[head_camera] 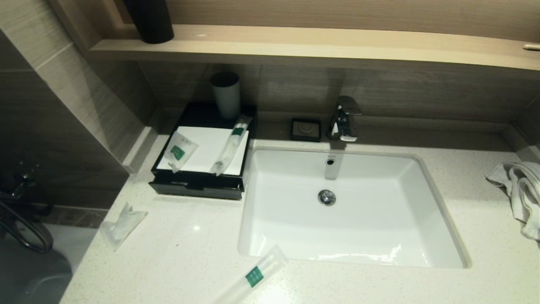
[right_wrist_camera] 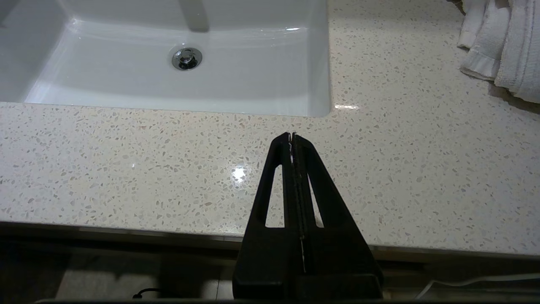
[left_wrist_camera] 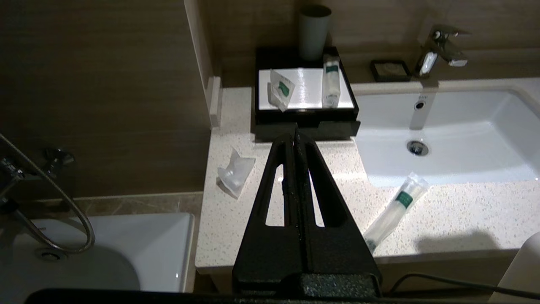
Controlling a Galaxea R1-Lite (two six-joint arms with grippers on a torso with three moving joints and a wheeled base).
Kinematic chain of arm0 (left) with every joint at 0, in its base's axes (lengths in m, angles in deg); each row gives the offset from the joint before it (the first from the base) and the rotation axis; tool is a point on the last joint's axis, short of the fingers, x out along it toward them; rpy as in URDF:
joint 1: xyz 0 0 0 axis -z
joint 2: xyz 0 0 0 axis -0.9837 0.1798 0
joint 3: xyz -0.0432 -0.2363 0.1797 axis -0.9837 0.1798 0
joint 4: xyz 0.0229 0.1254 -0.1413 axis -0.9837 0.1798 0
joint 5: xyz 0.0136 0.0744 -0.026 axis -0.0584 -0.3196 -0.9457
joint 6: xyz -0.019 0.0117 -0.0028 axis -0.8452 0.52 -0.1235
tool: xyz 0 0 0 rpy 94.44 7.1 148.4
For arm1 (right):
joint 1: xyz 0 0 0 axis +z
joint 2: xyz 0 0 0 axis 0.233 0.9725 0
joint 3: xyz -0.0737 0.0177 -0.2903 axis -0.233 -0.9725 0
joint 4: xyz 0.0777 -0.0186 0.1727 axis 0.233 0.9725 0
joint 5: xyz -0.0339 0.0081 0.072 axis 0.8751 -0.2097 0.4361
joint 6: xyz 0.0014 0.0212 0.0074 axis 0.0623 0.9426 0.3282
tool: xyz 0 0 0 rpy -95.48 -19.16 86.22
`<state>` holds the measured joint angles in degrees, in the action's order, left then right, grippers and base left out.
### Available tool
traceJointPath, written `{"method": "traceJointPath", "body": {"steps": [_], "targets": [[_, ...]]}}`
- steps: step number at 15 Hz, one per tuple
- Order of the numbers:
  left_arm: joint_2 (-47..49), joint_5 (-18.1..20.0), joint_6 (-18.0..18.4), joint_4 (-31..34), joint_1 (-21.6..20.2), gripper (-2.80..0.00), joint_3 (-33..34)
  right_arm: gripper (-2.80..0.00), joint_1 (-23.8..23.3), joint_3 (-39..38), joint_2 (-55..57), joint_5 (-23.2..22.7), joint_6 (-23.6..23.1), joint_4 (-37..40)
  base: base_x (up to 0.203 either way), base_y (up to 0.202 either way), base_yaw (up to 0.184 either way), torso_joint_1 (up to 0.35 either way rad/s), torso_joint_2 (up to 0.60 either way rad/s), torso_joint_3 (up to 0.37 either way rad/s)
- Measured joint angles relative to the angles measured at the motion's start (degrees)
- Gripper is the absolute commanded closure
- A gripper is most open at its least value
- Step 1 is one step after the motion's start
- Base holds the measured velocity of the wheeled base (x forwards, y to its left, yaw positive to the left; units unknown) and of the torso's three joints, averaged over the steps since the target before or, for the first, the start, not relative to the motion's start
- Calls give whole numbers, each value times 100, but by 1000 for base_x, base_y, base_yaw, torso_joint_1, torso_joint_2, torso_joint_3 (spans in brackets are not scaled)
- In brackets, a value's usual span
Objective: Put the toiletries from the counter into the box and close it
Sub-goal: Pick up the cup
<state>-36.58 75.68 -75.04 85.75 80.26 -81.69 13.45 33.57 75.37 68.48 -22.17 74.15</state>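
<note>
Both hands clenched empty, left hand (left_wrist_camera: 295, 134) high center before the box (left_wrist_camera: 306, 120), right hand (right_wrist_camera: 292, 136) over bare bench (right_wrist_camera: 126, 160).

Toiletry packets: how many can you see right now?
4: a short packet and a long packet on the box; a crumpled packet at the counter's left edge; a long one before the basin.

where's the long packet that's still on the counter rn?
Head view: the long packet lies diagonally on the counter at its front edge, just in front of the basin's front-left corner, apart from the box at the back left.
</note>
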Motion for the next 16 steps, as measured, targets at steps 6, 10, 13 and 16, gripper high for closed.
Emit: {"method": "traceJointPath", "body": {"steps": [6, 10, 13, 16], "targets": [[1560, -30, -127, -339, -125, 0, -909, 0, 0, 0, 0, 0, -9, 1, 0, 0, 0, 0, 0, 0], [2823, 339, -106, -921, -218, 0, -954, 0, 0, 0, 0, 0, -8, 0, 0, 0, 0, 0, 0, 0], [3413, 545, -15, -857, -227, 0, -922, 0, 0, 0, 0, 0, -6, -2, 0, 0, 0, 0, 0, 0], [3834, 565, 170, -844, -218, 0, -819, 0, 0, 0, 0, 0, -6, -2, 0, 0, 0, 0, 0, 0]]}}
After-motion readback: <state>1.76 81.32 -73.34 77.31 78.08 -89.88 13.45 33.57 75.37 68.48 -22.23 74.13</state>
